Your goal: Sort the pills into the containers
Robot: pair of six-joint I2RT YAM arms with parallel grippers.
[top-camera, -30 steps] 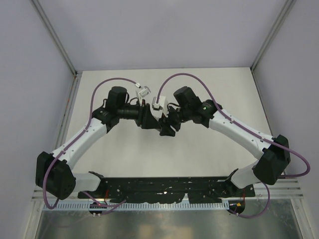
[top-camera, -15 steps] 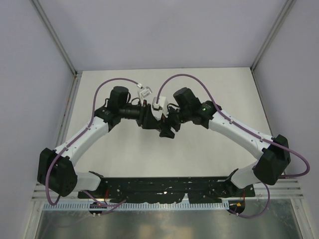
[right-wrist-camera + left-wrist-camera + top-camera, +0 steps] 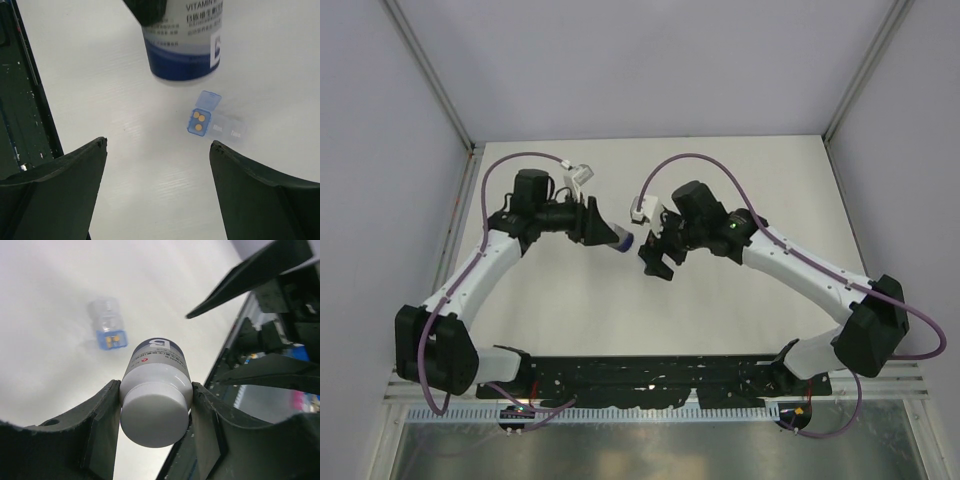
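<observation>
Bare white table point(image 3: 740, 180), grey walls point(image 3: 650, 60).
A black plate point(image 3: 650, 378) lies along the near edge; metal posts point(image 3: 436, 80) rise at the far corners.

I note the bottle point(image 3: 156, 365) carries a glossy printed label; its white cap point(image 3: 155, 422) is smooth plastic. Vial point(image 3: 105, 315): clear plastic. Table point(image 3: 45, 285): matt white, smooth. Left gripper point(image 3: 156, 386): matt black.

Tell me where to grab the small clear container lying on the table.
I'd pinch the clear container across its narrow width at the clear end, coming straight down: it lies flat, and its blue end is open with pills inside.
</observation>
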